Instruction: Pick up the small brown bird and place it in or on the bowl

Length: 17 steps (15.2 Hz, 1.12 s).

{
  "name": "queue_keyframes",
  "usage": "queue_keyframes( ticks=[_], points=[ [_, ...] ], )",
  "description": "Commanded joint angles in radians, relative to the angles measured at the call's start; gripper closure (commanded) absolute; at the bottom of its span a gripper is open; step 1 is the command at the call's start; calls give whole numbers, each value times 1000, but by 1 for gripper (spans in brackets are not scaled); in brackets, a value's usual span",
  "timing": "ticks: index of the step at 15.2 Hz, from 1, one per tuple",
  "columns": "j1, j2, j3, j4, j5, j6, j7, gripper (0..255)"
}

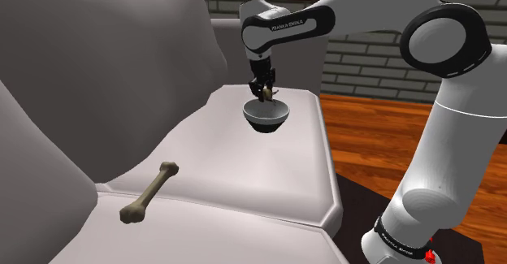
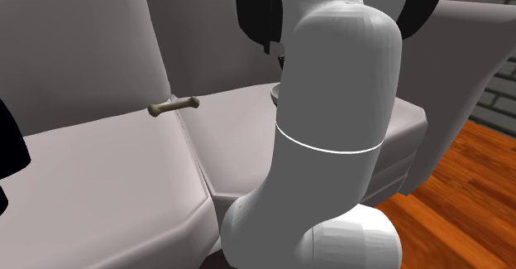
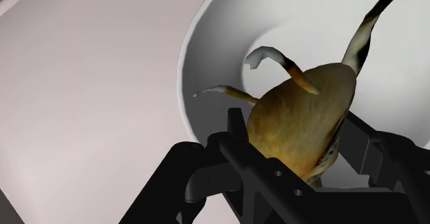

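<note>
A small brown bird (image 3: 303, 119) with thin legs and a speckled belly is clasped between my black fingers (image 3: 238, 154). My gripper (image 1: 263, 90) is shut on it and hangs just above the bowl (image 1: 267, 116), a small bowl with a white inside and dark outside, standing on the pale sofa seat (image 1: 244, 173). In the wrist view the bowl's white inside (image 3: 227, 50) lies right under the bird (image 1: 266, 94). In the second exterior view the arm's white body (image 2: 335, 102) hides most of the bowl.
A tan bone (image 1: 149, 192) lies on the seat near the sofa's backrest (image 1: 106, 84), well away from the bowl; the bone (image 2: 174, 106) also shows in the second exterior view. Wooden floor (image 1: 382, 132) and a brick wall (image 1: 366, 59) lie beyond the sofa's edge.
</note>
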Motion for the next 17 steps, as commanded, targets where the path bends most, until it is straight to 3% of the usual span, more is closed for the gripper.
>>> queue_keyframes(
  ticks=[1,11,12,17],
  points=[
    [-1,3,-1,-22,-1,26,3,255],
    [-2,6,-1,-49,-2,55,8,255],
    [-2,6,-1,-49,-2,55,8,0],
    [-2,6,-1,-49,-2,55,8,0]
  ],
)
